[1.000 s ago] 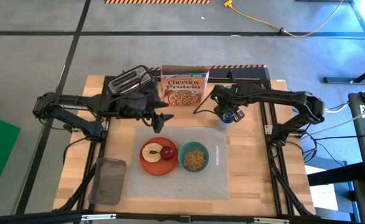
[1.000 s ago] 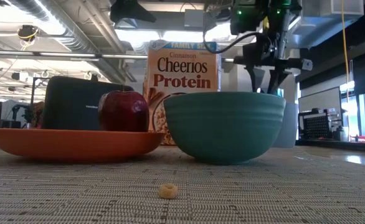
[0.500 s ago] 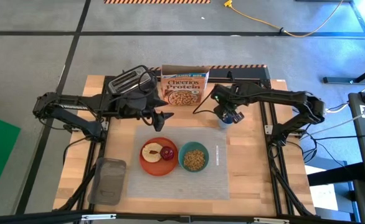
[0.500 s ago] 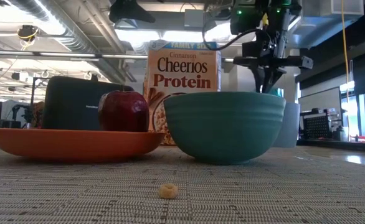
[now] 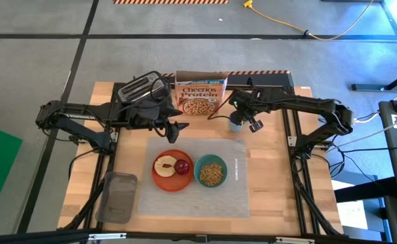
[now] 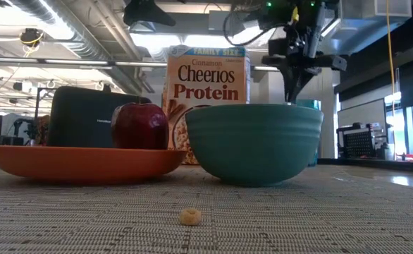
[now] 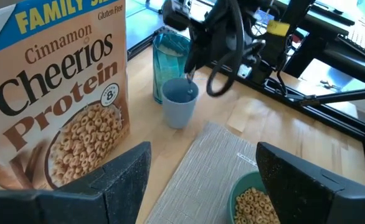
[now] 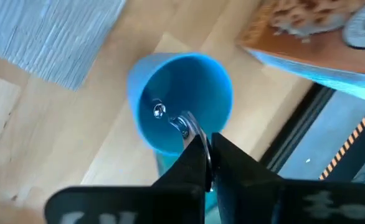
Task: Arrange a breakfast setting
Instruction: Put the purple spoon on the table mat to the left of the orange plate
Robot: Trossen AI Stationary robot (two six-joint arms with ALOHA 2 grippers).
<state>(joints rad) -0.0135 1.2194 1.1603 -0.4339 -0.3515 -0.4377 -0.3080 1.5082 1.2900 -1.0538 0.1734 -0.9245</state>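
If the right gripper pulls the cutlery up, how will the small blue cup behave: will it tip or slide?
The cup looks light and narrow, and stands free on the smooth wooden table, so it may tip or lift. The right gripper is shut on cutlery near the rim, which could drag the cup sideways.

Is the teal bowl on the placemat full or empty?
Partly full. The teal bowl holds cereal rings: the high view shows a tan heap covering its inside, and the left wrist view shows rings below its rim.
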